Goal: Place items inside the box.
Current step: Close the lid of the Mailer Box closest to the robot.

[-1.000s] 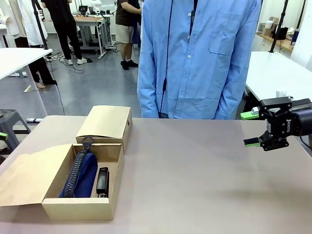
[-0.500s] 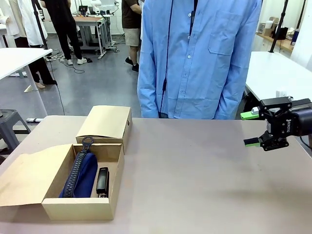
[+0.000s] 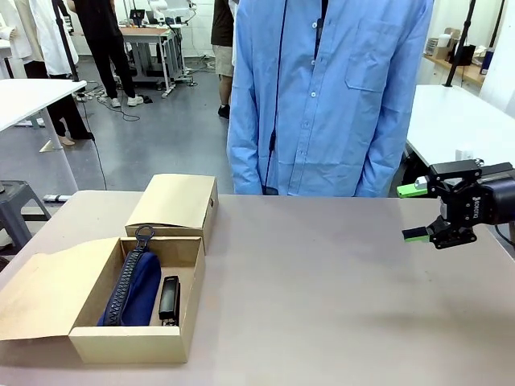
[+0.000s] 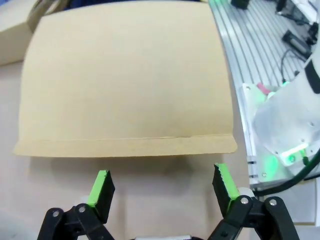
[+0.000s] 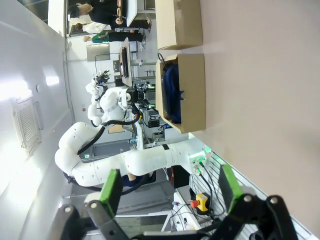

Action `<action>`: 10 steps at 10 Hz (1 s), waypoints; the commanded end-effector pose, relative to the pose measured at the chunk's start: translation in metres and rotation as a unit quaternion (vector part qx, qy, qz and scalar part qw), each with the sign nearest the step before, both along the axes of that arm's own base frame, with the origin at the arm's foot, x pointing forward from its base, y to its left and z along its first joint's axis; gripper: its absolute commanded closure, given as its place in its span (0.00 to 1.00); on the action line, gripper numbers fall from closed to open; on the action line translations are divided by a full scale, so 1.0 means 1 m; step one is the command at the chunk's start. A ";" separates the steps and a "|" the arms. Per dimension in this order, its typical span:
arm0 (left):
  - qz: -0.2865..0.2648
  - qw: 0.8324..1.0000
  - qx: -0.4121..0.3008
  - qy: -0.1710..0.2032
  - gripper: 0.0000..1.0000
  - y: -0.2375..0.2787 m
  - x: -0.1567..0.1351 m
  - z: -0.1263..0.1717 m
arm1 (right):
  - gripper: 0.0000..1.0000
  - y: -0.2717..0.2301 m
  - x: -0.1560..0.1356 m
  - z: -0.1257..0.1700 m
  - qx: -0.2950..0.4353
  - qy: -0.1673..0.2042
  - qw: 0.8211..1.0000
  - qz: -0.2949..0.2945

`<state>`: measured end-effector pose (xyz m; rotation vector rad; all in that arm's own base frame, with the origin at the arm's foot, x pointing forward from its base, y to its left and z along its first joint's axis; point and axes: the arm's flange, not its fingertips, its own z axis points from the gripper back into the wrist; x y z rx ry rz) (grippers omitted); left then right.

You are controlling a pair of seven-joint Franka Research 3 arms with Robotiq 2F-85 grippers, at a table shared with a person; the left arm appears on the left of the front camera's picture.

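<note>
Open cardboard box (image 3: 181,338) at the table's (image 3: 338,297) left edge; right gripper (image 3: 417,211) hovers wide-jawed and empty at the right edge; left gripper (image 4: 162,185) wide too.

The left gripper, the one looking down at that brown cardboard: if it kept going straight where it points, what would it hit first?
Most likely the open box's cardboard flap, which lies straight ahead of the open left gripper. Depth is hard to judge, so it might touch the table just short of the flap's edge.

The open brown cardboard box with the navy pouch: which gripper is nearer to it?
Left. The left gripper hovers just beside the open brown cardboard box's flap; the right gripper is across the table.
</note>
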<state>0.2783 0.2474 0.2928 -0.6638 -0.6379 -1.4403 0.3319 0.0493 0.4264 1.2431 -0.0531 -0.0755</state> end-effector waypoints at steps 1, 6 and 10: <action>-0.019 1.000 0.007 -0.006 0.00 0.001 -0.001 -0.015 | 0.00 0.001 0.000 0.004 0.006 0.007 1.000 -0.003; -0.096 0.995 -0.002 0.016 0.00 -0.038 0.011 -0.027 | 0.00 0.001 0.000 0.004 0.006 0.007 1.000 -0.003; -0.066 0.995 -0.074 0.014 0.00 -0.057 0.021 -0.023 | 0.00 0.001 0.000 0.004 0.006 0.007 1.000 -0.003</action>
